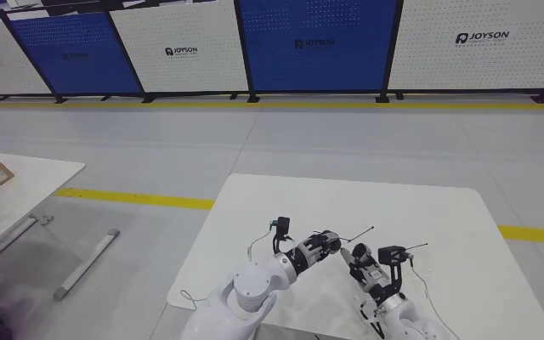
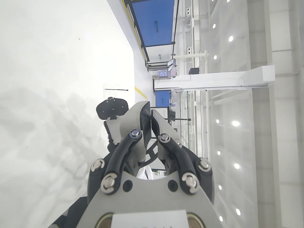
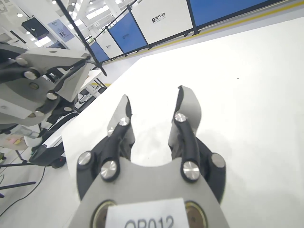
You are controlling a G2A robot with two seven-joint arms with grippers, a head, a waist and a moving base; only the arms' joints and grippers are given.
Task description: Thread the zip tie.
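While pinched between the pressed-together fingers of the left end effector (image 3: 89, 60), zip tie (image 3: 75, 31): thin, black, straight strap, held above the white bench (image 1: 280, 204). Alongside, right end effector (image 3: 154, 96): fingers spread. Beyond, bench top lies bare.

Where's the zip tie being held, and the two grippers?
held zip tie (image 3: 72, 23), right wrist view, middle of strap.
left gripper (image 2: 150, 112), left wrist view, between its shut fingertips.
right gripper (image 3: 153, 93), right wrist view, between its open fingertips.
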